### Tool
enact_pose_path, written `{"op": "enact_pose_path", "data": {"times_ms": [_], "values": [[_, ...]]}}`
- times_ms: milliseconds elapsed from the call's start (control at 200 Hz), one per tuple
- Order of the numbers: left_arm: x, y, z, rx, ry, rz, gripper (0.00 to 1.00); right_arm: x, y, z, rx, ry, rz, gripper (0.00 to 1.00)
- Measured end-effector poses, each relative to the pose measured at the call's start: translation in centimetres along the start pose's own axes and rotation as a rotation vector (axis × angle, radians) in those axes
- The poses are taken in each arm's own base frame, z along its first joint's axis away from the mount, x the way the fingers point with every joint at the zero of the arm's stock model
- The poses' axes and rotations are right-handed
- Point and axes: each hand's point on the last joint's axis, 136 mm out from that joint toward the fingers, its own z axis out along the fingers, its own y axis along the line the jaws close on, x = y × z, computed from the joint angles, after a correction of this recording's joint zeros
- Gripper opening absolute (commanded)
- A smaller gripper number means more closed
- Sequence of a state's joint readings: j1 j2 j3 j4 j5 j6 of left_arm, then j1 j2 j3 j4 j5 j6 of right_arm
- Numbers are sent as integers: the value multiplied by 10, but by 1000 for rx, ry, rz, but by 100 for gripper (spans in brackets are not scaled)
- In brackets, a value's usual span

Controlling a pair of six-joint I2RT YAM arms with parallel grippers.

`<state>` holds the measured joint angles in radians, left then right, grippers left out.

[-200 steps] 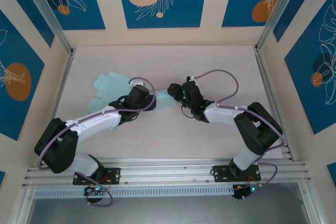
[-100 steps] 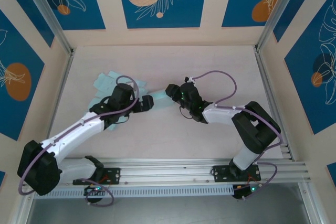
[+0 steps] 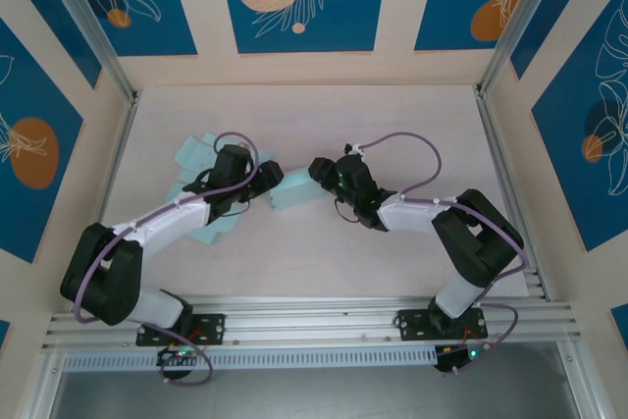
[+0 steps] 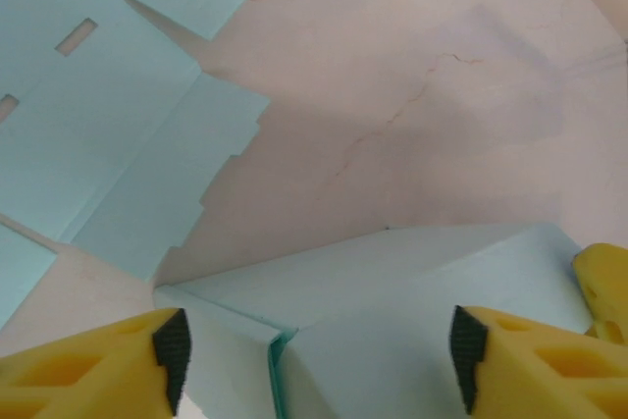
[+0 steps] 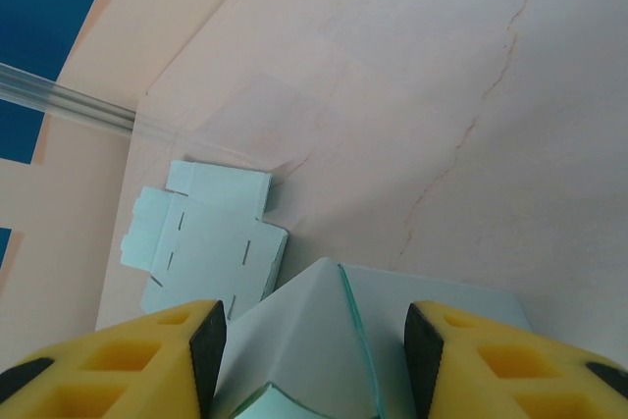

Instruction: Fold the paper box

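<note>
— Left gripper (image 3: 267, 180) first: its jaws stand apart on either side of a raised part of the paper box (image 3: 292, 193). Whether the pads (image 4: 173, 342) already bear on the card, I cannot tell. And the other side?

— Right gripper (image 3: 319, 172) has its jaws half spread, with a folded ridge (image 5: 353, 326) of the box filling the gap between them. I read that as a pinch on the box.

— Where does everything lie, biggest first?

— On the pale counter (image 3: 412, 125), the box sits left of centre between the two grippers, partly folded, with some walls up. A flat blank (image 4: 108, 134) lies just beyond the left gripper. In the left wrist view it looks separate from the folded piece. It has small slots (image 4: 76, 36) cut in it.

— So how should this fold be done well?

— My judgement is that the right side should act as the anchor and squeeze no harder, since thin card buckles easily. The left should meet the wall close to the crease (image 4: 275, 360), not mid-panel, so the card bends on its scored line. It should push gently towards the anchored side and stay clear of the flat blank so that isn't dragged along.
</note>
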<state>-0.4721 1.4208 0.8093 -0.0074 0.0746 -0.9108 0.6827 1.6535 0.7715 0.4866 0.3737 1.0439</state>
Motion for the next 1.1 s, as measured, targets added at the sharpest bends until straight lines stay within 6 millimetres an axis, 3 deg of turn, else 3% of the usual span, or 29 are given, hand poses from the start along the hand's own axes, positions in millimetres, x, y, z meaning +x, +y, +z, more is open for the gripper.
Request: {"op": "enact_pose_path", "data": {"times_ms": [405,595,680,765,970,1100], "values": [[4,6,3,78,-25,-130,24,2,0,3,-3,-1,-1,52],[2,9,2,105,-50,-159,18,2,0,2,-2,0,-1,52],[2,10,3,117,-59,-161,20,2,-1,2,-1,1,-2,50],[3,10,3,122,-63,-157,36,3,-1,2,2,3,-16,47],[9,14,7,116,-37,-155,57,7,0,2,15,4,-77,50],[14,13,8,117,-14,-153,59,14,-1,1,16,17,-91,53]]}}
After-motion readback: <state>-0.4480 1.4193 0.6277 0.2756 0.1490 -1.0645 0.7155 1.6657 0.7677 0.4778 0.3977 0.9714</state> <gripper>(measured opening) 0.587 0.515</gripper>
